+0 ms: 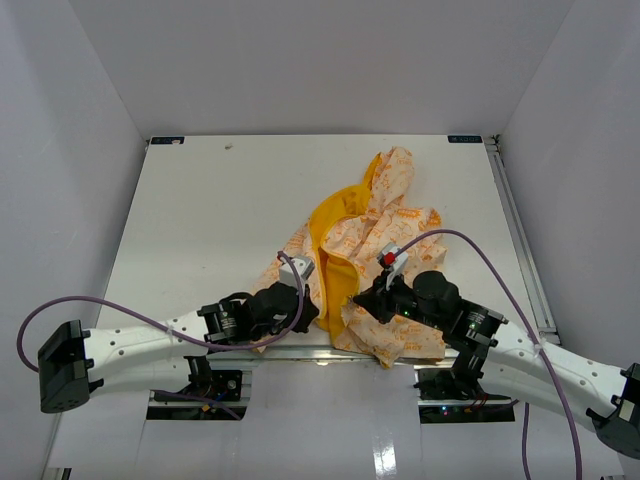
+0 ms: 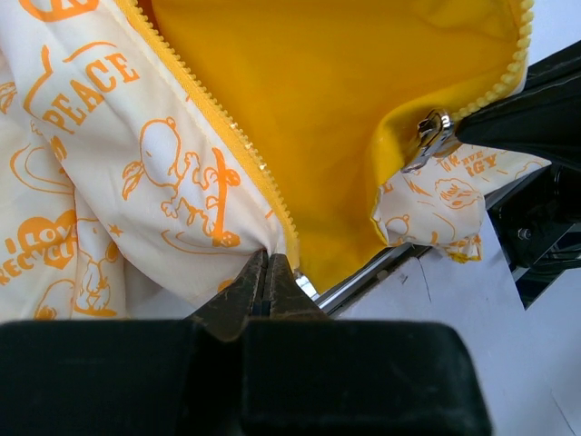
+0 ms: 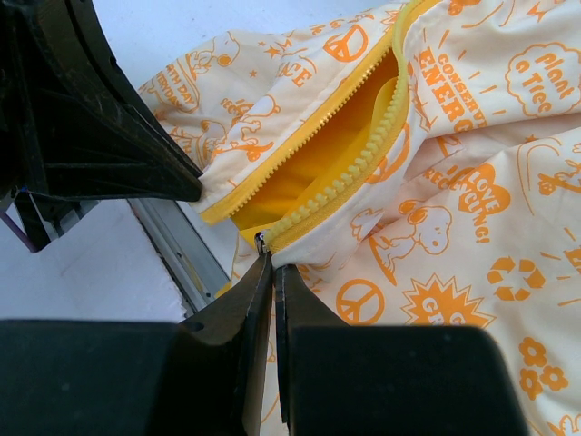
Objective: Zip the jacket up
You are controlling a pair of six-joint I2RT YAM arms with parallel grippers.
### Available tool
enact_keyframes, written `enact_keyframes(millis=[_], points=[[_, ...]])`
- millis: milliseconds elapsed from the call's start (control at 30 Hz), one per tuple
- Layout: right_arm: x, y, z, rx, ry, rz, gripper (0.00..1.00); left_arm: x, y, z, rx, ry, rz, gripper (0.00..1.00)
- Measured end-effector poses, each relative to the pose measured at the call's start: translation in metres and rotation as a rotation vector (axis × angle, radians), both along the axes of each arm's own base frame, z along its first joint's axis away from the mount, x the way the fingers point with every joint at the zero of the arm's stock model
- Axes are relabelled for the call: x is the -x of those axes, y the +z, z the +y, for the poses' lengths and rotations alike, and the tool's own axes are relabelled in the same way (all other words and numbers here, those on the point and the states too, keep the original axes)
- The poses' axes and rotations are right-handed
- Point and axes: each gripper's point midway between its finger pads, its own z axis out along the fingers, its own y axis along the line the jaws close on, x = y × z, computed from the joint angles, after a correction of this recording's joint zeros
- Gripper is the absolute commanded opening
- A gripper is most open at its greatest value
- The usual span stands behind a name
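Jacket (image 1: 370, 230): soft, light, floppy. Your left gripper (image 2: 270, 277) is pinched closed on one zipper edge (image 2: 218, 118) at its near end, your right gripper (image 3: 272, 263) on the other.

The right gripper (image 3: 270, 268) comes up from six o'clock, its two dark fingers pressed together on the bottom end of the jacket (image 3: 454, 227) zipper. A small metal piece (image 3: 260, 243) glints right at the tips. From there yellow zipper teeth (image 3: 363, 153) climb toward one o'clock, with cream, orange-printed cloth filling the three o'clock side. The fronts gape in the middle, showing yellow lining (image 3: 304, 177). At nine o'clock the left gripper (image 3: 186, 182) is a dark wedge, its tip against the other front edge. There's white table (image 3: 227, 27) at eleven and a metal rail (image 3: 177, 250) at eight.
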Motion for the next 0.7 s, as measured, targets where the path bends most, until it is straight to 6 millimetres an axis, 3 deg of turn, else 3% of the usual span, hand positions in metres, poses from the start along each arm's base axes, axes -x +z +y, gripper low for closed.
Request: enact_keyframes(millis=[200, 433, 700], points=[[0.000, 0.002, 0.000, -0.007, 0.000, -0.001, 0.08, 0.001, -0.004, 0.000, 0.006, -0.007, -0.004, 0.00], [0.005, 0.000, 0.007, -0.017, 0.033, 0.023, 0.08, -0.008, 0.012, 0.003, 0.137, -0.018, -0.163, 0.00], [0.018, 0.019, 0.029, -0.128, 0.144, 0.033, 0.08, -0.014, 0.077, 0.013, 0.377, -0.040, -0.457, 0.00]])
